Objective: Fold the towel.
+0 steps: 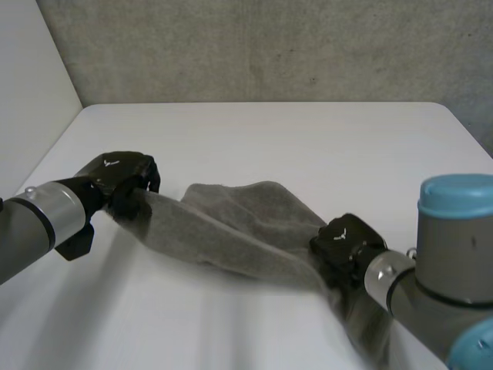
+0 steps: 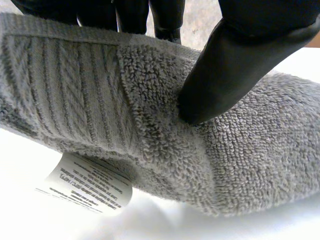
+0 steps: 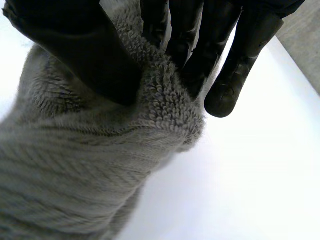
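In the head view, I am watching the thick grey terry-cloth towel (image 1: 239,223) stretching between my two hands over the white surface (image 1: 269,131). The left hand (image 1: 123,179) is gripping one end out at the left. The right hand (image 1: 345,245) is gripping the other end close to the robot's body. The towel's middle is sagging and appears to be touching the surface. I judge that I am holding it by two ends so that it is opening out for a fold.

In the left wrist view, the thumb (image 2: 235,65) is pressing into the pile while the fingers (image 2: 132,12) are sitting behind the hem, so this hand is pinching the towel's edge. The towel (image 2: 100,85) is showing a flat woven herringbone band beside the looped pile. A white printed care label (image 2: 87,184) is hanging from its underside, just over the surface.

In the right wrist view, the right hand's thumb (image 3: 85,50) and fingers (image 3: 192,45) are closing on a bunched bit of the towel (image 3: 90,165). I cannot tell whether it is a corner or an edge. One finger is standing straight beside the cloth, apparently free of it. From the pinch the towel is drooping in soft, ribbed folds towards the surface (image 3: 260,150).
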Robot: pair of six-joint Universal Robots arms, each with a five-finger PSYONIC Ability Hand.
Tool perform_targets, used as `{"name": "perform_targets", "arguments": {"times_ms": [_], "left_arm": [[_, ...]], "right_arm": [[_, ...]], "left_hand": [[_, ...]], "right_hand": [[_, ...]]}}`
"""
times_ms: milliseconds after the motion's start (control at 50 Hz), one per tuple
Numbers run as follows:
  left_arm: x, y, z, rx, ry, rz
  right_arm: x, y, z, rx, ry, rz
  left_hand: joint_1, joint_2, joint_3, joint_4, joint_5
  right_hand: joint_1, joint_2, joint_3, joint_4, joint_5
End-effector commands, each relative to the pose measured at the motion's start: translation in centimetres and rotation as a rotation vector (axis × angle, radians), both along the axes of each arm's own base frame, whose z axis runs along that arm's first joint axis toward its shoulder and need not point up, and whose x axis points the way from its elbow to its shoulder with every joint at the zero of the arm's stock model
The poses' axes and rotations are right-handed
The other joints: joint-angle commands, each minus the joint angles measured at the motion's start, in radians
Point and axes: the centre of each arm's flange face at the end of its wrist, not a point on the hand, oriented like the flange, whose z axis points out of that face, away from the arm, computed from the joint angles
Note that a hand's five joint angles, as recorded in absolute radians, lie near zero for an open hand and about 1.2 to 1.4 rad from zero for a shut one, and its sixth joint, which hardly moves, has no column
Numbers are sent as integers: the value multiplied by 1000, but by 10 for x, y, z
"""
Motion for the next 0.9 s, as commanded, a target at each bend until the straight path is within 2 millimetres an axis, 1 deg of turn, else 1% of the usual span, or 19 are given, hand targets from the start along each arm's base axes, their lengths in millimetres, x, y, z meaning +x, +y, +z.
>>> {"name": "perform_targets", "arguments": {"times_ms": [20,40,60,100,120,140,160,180,200,220,240,260,340,380,460,600,720,820,900], "left_arm": [[2,4,-10,20,-2,5],[1,4,-10,17,4,6],[1,4,-10,17,4,6],[-2,4,-11,12,29,5],[-2,4,-11,12,29,5],[-3,3,-10,11,49,11],[-3,3,-10,11,49,11],[-5,3,-10,11,74,14],[-7,3,-9,14,99,15],[-7,3,-9,14,99,15],[-10,3,-9,19,126,16],[-11,2,-12,28,142,21],[-13,1,-12,25,160,21],[-14,1,-14,30,162,19],[-13,0,-14,32,162,19],[-14,1,-13,28,163,18],[-12,8,-2,-2,171,14],[-8,21,6,-30,176,7],[-7,26,6,-35,175,7]], "right_arm": [[19,-67,27,-222,2,9],[24,-87,42,-278,-44,-9],[25,-87,42,-279,-44,-9],[37,-115,69,-368,-134,-25],[37,-115,69,-369,-135,-25],[42,-125,76,-392,-169,-22],[47,-131,76,-395,-189,-15],[47,-131,76,-395,-189,-15],[53,-133,72,-384,-195,-2],[53,-133,72,-384,-195,-2],[54,-132,66,-360,-185,2],[53,-130,61,-329,-174,1],[50,-120,49,-257,-144,3],[44,-108,38,-188,-119,9],[38,-95,33,-140,-113,5],[37,-69,15,32,-200,16],[43,-73,14,84,-304,-23],[53,-96,10,41,-374,-45],[56,-105,8,25,-380,-51]], "left_hand": [[163,90,91,42,135],[157,84,86,37,130],[157,84,86,37,130],[143,69,71,22,115],[142,69,71,22,115],[125,52,54,4,98],[125,52,53,4,98],[116,43,45,-4,89],[107,34,36,-13,80],[107,34,36,-13,80],[101,28,30,-19,74],[104,31,33,-16,77],[104,31,33,-16,77],[104,31,33,-16,77],[107,34,36,-13,80],[107,34,36,-13,80],[107,34,36,-13,80],[107,34,36,-13,80],[104,31,33,-16,77]], "right_hand": [[93,98,81,64,79],[93,98,81,64,79],[93,98,81,64,79],[93,98,81,64,79],[93,98,81,64,79],[93,98,81,64,79],[-165,-159,-177,-193,-178],[-168,-162,-179,-196,-181],[-665,-659,-676,-693,-678],[-670,-664,-681,-698,-683],[-1013,-1007,-1024,-1041,-1026],[-1129,-1123,-1141,-1157,-1142],[-1129,-1123,-1141,-1157,-1142],[-1129,-1123,-1141,-1157,-1142],[-1129,-1123,-1141,-1157,-1142],[-1129,-1123,-1141,-1157,-1142],[-1129,-1123,-1141,-1157,-1142],[-1129,-1123,-1141,-1157,-1142],[-1129,-1123,-1141,-1157,-1142]]}}
